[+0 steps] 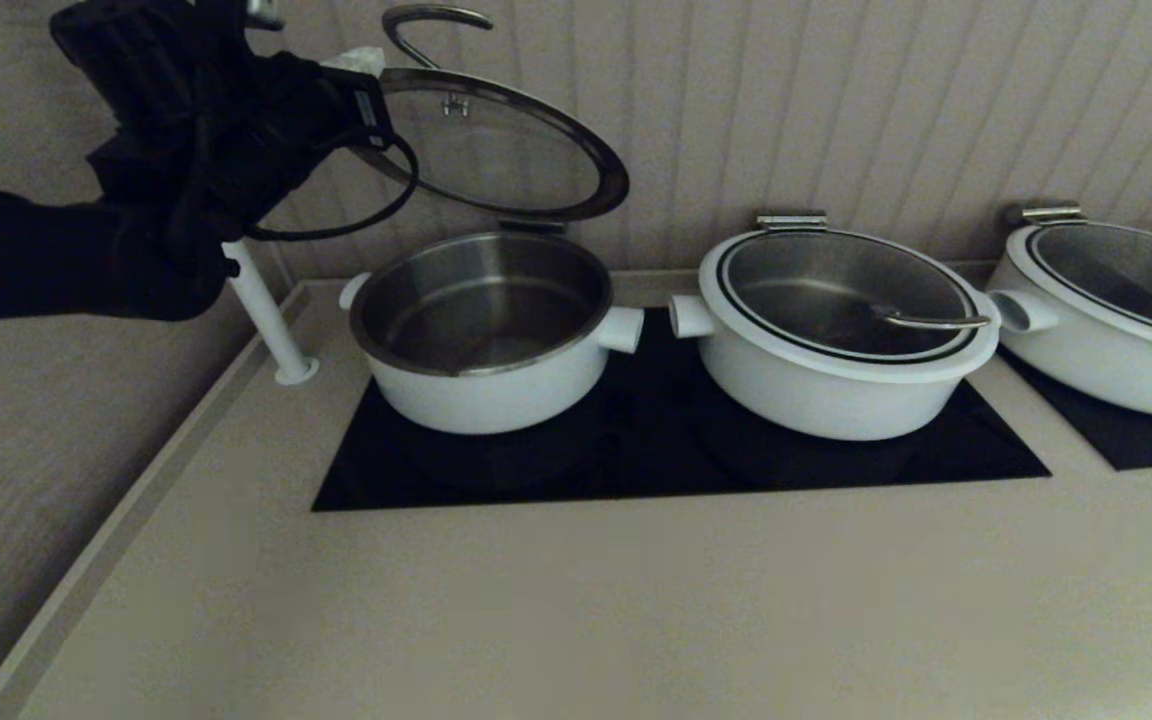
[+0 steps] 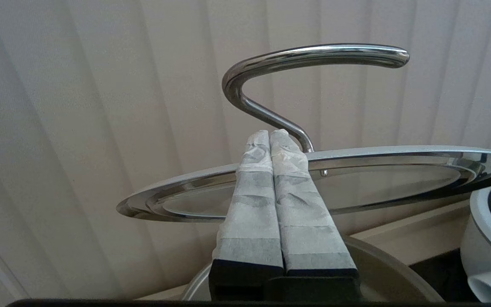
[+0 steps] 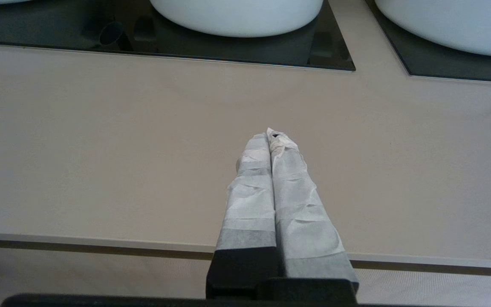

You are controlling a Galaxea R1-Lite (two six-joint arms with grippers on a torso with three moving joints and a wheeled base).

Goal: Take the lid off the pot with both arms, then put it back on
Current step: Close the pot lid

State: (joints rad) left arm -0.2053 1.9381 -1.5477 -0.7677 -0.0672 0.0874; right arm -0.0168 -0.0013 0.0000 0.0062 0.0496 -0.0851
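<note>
A: Lid is up over the pot, tilted, near the hob's back-left corner. Left gripper shut at its rim.
B: Right gripper, fingers together, holds nothing, over the counter front. Lower slow, level it, centre on the pot.

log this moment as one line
lid: raised, tilted over open pot | left gripper: shut at lid rim | right gripper: shut, above counter

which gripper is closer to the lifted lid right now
Left. The left gripper is shut, its tips at the rim of the lid, which stands tilted above the pot. The right gripper is shut and hangs over the bare counter, in front of the cooktops.
</note>
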